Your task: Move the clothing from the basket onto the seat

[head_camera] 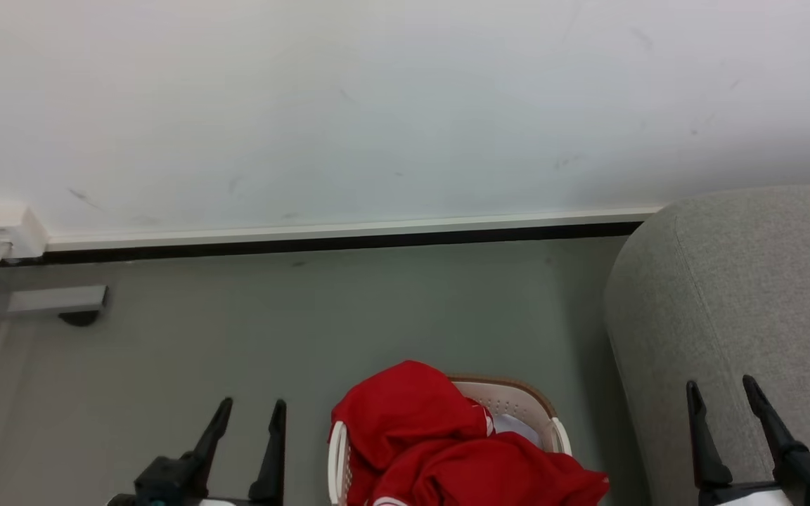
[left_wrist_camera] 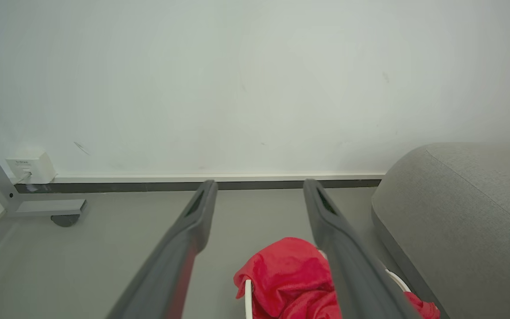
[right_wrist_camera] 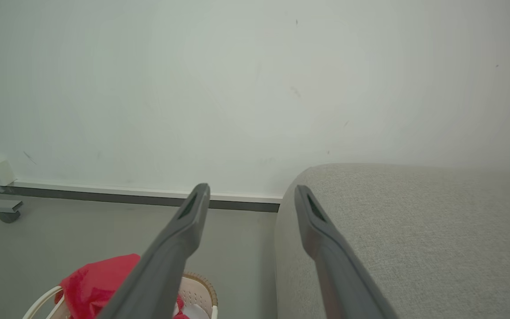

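Bright red clothing (head_camera: pixel 440 443) is heaped in the cream-white basket (head_camera: pixel 517 400) at the bottom middle of the head view, spilling over its right rim. The light grey seat (head_camera: pixel 749 295) rises just right of the basket. My left gripper (head_camera: pixel 250 407) stands open over the floor left of the basket, holding nothing. Over the seat's front edge my right gripper (head_camera: pixel 723 390) is open and empty too. In the left wrist view the clothing (left_wrist_camera: pixel 286 274) lies low between the fingers (left_wrist_camera: pixel 193 221), beside the seat (left_wrist_camera: pixel 458 212). The right wrist view has the clothing (right_wrist_camera: pixel 95 283), basket (right_wrist_camera: pixel 197 290) and seat (right_wrist_camera: pixel 414 230).
A white wall with a dark skirting strip (head_camera: pixel 335 242) closes the far side. A white socket box (head_camera: pixel 8 228) sits on the wall at left, above a grey metal frame foot with a caster (head_camera: pixel 60 302). Grey floor (head_camera: pixel 349 316) stretches between the wall and the basket.
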`<state>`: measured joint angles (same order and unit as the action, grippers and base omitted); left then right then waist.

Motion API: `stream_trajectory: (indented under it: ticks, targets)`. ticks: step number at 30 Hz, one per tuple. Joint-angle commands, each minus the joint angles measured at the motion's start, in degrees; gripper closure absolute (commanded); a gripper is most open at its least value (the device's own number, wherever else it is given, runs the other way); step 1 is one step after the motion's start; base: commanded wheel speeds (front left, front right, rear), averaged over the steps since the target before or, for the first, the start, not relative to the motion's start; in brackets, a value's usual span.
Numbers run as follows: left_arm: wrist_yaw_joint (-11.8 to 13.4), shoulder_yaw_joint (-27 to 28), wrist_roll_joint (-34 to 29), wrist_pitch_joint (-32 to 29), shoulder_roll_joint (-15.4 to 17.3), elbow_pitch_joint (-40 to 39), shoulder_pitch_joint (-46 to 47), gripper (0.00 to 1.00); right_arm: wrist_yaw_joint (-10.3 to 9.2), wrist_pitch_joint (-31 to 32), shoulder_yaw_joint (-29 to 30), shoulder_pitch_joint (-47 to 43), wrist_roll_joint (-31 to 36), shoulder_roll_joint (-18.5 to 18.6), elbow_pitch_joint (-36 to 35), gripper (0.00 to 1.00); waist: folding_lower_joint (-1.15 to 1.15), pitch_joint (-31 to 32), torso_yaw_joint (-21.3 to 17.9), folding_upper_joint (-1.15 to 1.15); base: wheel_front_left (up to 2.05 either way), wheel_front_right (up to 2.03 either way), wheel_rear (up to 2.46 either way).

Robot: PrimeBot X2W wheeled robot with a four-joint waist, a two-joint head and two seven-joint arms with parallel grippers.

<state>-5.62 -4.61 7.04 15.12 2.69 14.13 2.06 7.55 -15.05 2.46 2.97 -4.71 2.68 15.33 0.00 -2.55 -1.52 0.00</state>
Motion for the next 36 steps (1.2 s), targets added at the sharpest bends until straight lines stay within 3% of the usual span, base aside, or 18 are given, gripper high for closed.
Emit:
stream_trajectory:
  ticks: [1,13,23,36]
  targets:
    - [-0.3,-0.1,-0.8,0.1,0.4,0.0,0.7,0.0,-0.12,-0.2,0.1,0.8,-0.3,0.4,-0.4,0.0,0.0,-1.0,-0.7,0.0,0.0,0.0,0.0]
    - [-1.8,-5.9,-1.9,0.1,1.6,2.9,10.0,0.0,-0.12,-0.1,-1.5,9.7,-1.5,0.3,-5.9,0.0,0.0,-13.2,-6.3,0.0,0.0,0.0,0.0]
    - [-1.8,-18.1,0.5,0.1,7.0,11.5,23.0,0.0,-0.12,-0.1,-4.8,18.7,-4.8,0.3,-9.5,0.0,0.0,-26.0,-11.6,0.0,0.0,0.0,0.0]
    - [-1.8,-27.0,0.7,-3.5,11.5,23.7,38.0,0.0,-0.12,-0.1,-7.4,26.7,-9.9,0.3,-12.2,0.0,0.0,-41.0,-16.2,0.0,0.0,0.0,0.0]
